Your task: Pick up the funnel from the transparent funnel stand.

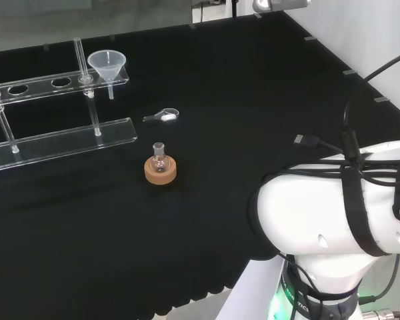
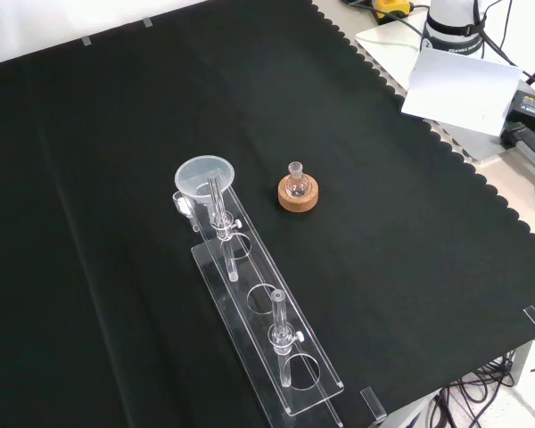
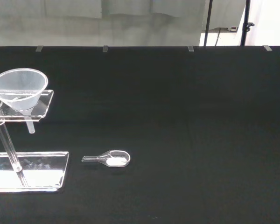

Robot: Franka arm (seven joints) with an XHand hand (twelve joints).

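Observation:
A clear funnel (image 1: 107, 64) sits in the end hole of the transparent funnel stand (image 1: 50, 83), its stem hanging below the upper shelf. In the front view the funnel (image 2: 205, 178) rests at the stand's far end, above the stand's base plate (image 2: 276, 357). The wrist view has the funnel (image 3: 20, 89) on the shelf (image 3: 44, 105), with the cloth behind it. The arm's white links (image 1: 340, 220) fill the head view's lower right.
A small round flask (image 1: 160, 160) stands on a cork ring (image 1: 160, 171) near the middle of the cloth. A clear scoop with white powder (image 1: 164, 115) lies just past the stand's end, also seen as the scoop (image 3: 109, 159) in the wrist view. Cables and boxes lie off the cloth's edge.

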